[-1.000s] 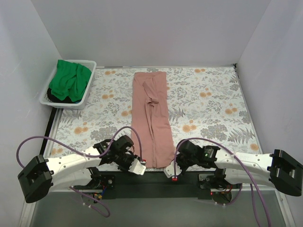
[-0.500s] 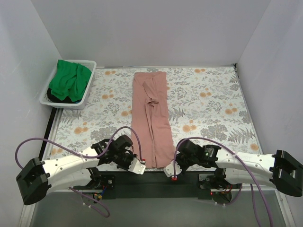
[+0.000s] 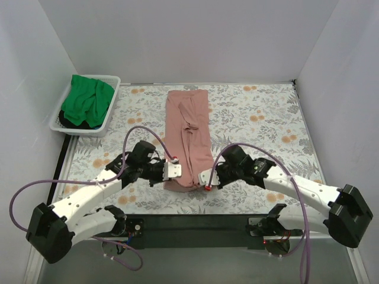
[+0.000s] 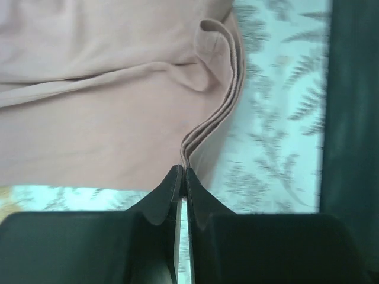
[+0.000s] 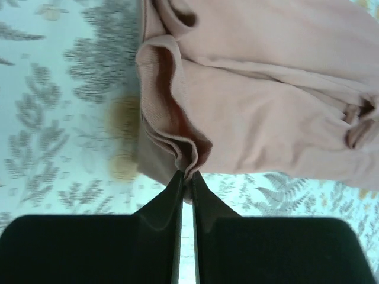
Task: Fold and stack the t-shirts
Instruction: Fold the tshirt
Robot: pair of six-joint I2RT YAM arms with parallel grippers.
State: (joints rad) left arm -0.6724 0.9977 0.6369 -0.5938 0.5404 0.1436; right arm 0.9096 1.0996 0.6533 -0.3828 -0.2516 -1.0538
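The salmon-pink t-shirt [image 3: 188,127] lies as a long narrow strip down the middle of the floral cloth [image 3: 260,124], its near end raised off it; the left gripper [image 4: 182,173] and right gripper [image 5: 186,176] are each clamped on a corner of that stacked hem. Both bites look shallow, so a lower layer could slide free and splay the fold. Uneven travel between the two would likely land the end skewed. The green t-shirt [image 3: 87,100] sits bunched in the white basket [image 3: 112,106]

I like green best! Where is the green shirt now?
In the top view, the green t-shirt lies bunched in the white basket in the far left corner, left of the pink t-shirt.
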